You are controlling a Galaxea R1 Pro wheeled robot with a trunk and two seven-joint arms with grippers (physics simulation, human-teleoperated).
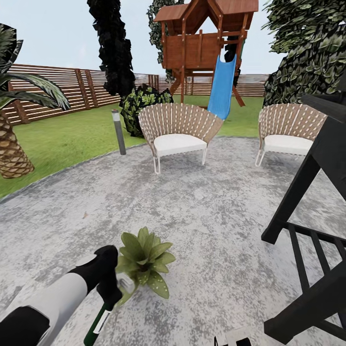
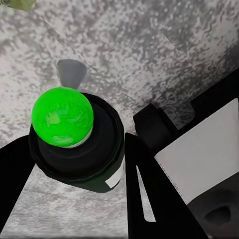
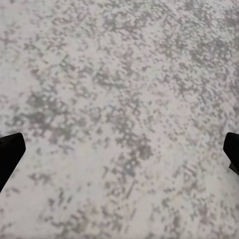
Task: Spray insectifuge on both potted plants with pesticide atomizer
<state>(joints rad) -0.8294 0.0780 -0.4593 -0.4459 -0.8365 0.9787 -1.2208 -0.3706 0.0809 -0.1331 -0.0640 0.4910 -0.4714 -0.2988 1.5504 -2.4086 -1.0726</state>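
Grey speckled paving (image 1: 202,211) spreads under my rig as my left gripper (image 1: 109,288) clamps the pesticide atomizer (image 2: 79,144) just beside a potted plant (image 1: 144,259)

From the left wrist camera I see both dark fingers (image 2: 149,194) pressed against the bottle's dark body, its bright green dot (image 2: 62,117) facing the lens and its white nozzle pointing out over the stone. On the head camera the bottle's green base (image 1: 98,323) hangs below my grip, close against the plant's olive leaves. My right gripper (image 3: 119,149) is spread wide over bare paving, its two tips at opposite edges of that wrist view. Beyond, two wicker chairs (image 1: 179,129), a bollard lamp (image 1: 118,132), a wooden play tower with a blue slide (image 1: 222,86), a palm (image 1: 14,144) on the lawn and the slat fence (image 1: 62,89); a black wooden frame (image 1: 312,216) stands at my right
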